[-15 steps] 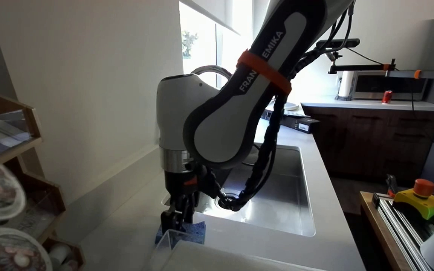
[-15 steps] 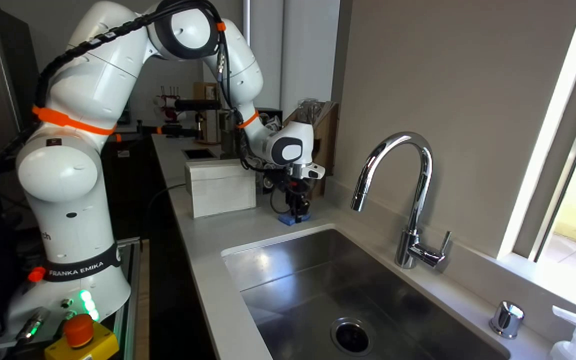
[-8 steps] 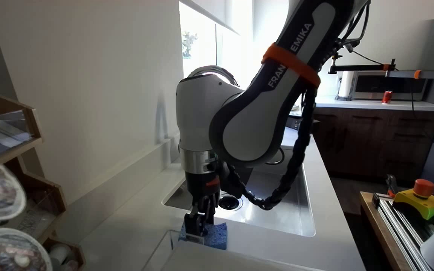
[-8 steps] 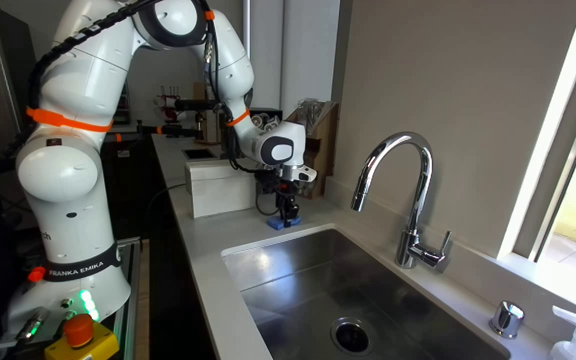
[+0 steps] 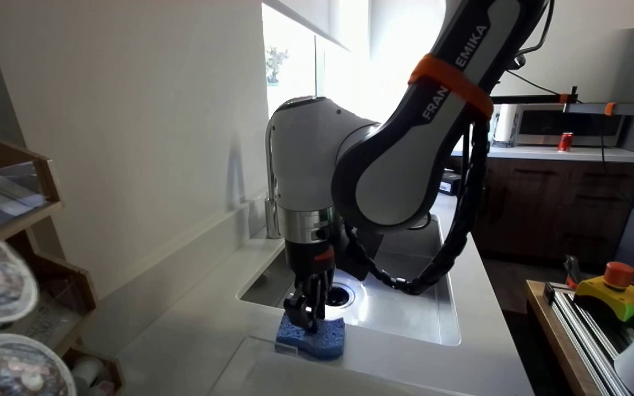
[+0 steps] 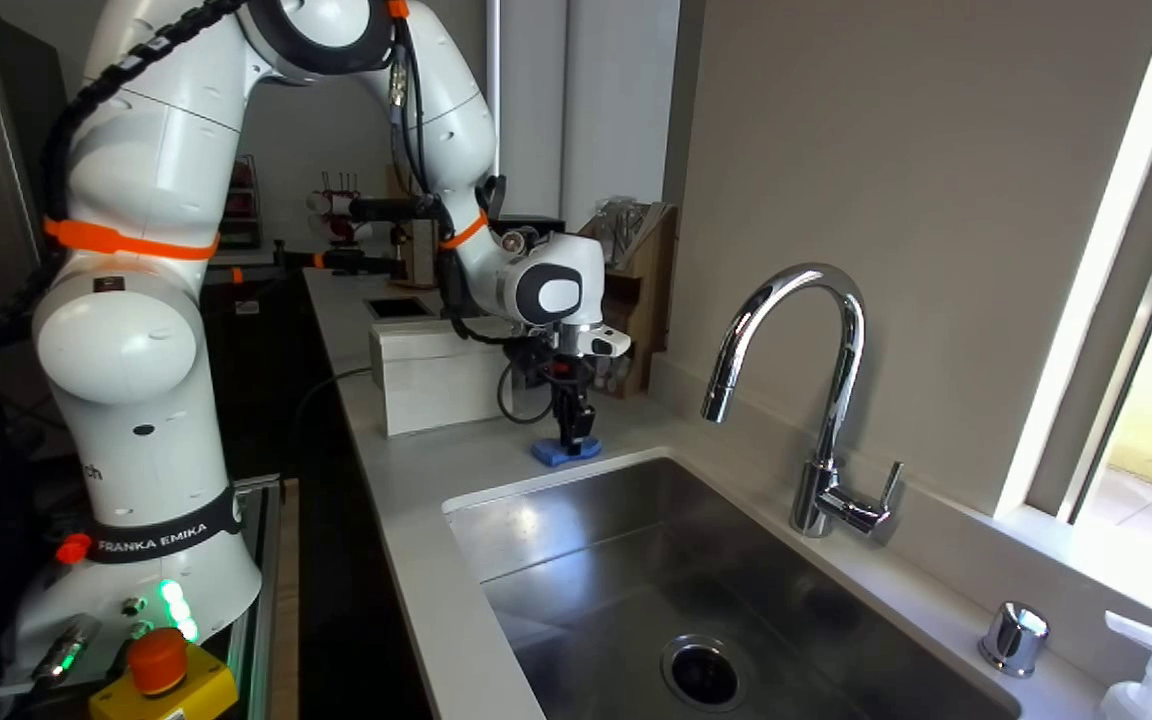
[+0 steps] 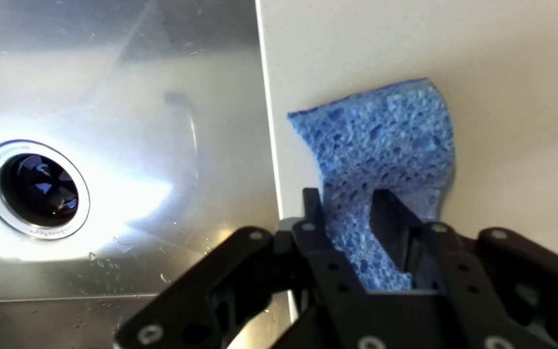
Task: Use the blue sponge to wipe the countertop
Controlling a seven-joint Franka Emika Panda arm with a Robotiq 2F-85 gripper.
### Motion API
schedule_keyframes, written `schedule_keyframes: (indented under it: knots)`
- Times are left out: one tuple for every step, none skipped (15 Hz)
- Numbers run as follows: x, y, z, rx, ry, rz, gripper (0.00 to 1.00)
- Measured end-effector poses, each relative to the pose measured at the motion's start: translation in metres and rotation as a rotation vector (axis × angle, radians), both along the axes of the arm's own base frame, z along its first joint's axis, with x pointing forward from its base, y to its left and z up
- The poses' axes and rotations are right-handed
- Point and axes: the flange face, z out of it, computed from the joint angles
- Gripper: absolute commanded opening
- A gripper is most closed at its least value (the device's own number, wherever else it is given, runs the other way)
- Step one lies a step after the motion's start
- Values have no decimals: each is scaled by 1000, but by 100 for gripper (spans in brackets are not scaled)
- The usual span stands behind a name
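I had the gripper (image 7: 348, 203) pointing down with its fingers (image 7: 389, 218) clenched on the blue sponge (image 7: 380, 131), one against the sponge's sink side, the other against its opposite side. The sponge thus sat directly beneath the gripper, on the counter (image 7: 526, 121), just beside the end edge of the sink (image 6: 586, 600) that faced the white box (image 6: 446, 380), and nearer the sink's corner toward the wall (image 6: 916, 300) than the one at the counter's front. What my coming move hung on was the lie of that sponge: its long axis, as far as I could make out, ran roughly parallel to the sink's end edge, with one corner close to the rim yet not over it. I judged that a stroke along the edge, or away toward the box, would stay on the counter, while one toward the sink could soon push the sponge past the rim.

In the wrist view the fingers were blurred and hid the sponge's other end, so I could not see its whole length. In an exterior view a clear panel (image 5: 251, 357) cut across one of its lower corners. The underside showed nowhere; how evenly it pressed, I could not tell.
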Motion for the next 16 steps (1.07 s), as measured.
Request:
schedule_keyframes:
  knots:
    - [0,-1,3,-6,-8,-2,54]
    - [0,-1,6,-10,-14,-4,55]
    - [1,-1,9,-13,-21,-5,61]
    - [1,0,12,-16,-28,-5,67]
    - [2,0,15,-19,-35,-4,74]
    - [2,1,20,-21,-45,-6,83]
    - [2,1,25,-21,-55,-7,89]
    - [3,2,30,-20,-64,-8,96]
    - [2,2,35,-18,-74,-9,100]
    - [1,4,41,-16,-82,-10,100]
    - [0,6,46,-13,-90,-10,100]
    - [-3,8,50,-11,-96,-9,100]
    - [-7,10,54,-8,-102,-7,100]
    - [-10,12,58,-6,-107,-8,100]
    - [-14,14,62,-4,-112,-9,100]
    - [-18,16,66,-2,-116,-10,100]
